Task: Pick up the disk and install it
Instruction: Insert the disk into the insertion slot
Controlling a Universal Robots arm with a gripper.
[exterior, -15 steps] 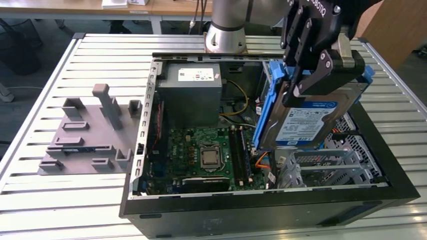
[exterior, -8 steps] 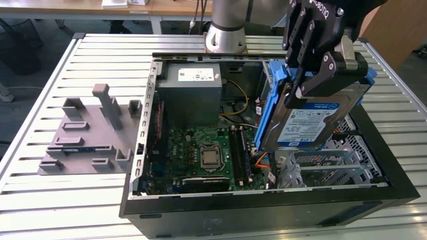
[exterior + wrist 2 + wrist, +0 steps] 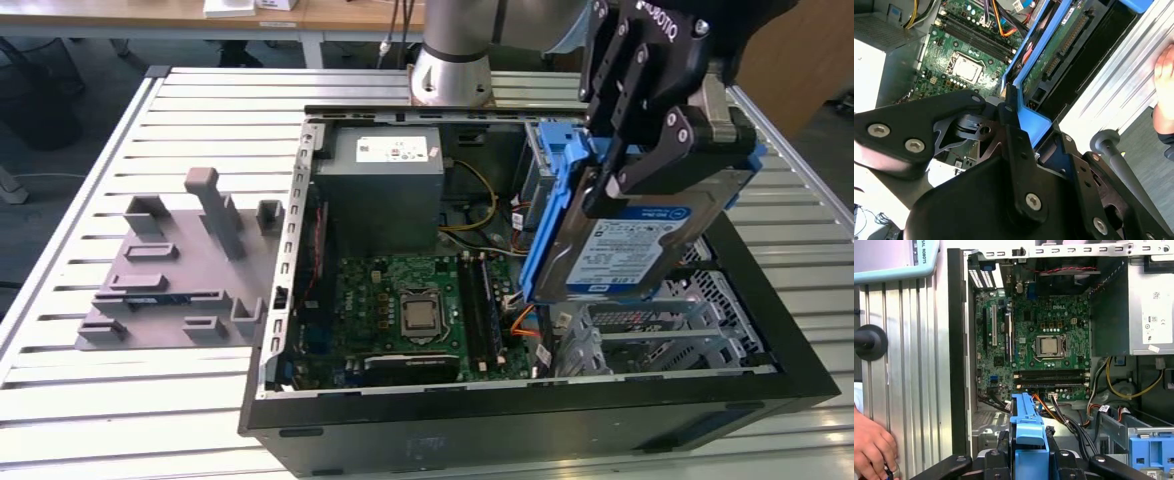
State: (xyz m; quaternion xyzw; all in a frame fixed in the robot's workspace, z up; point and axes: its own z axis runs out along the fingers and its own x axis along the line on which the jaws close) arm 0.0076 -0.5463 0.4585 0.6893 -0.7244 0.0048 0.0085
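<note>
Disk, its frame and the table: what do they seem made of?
The disk looks like a metal casing, grey-silver around a glossy blue-and-white label. The frame is probably moulded plastic: even matte blue, rounded edges. The table is likely aluminium: pale silver ribbed slats with a soft sheen.

You had the slatted aluminium table (image 3: 200,110) carrying two items. The open computer case (image 3: 534,425) sat flat on the slats, directly below the pincer (image 3: 667,165). The grey moulded fixture (image 3: 174,270) lay on the slats well apart from the pincer, just beside the case's outer wall on the exterior view's left. In the first wrist view, a person's hand (image 3: 871,442) rested on the slats at the lower left, apart from the case.
</note>
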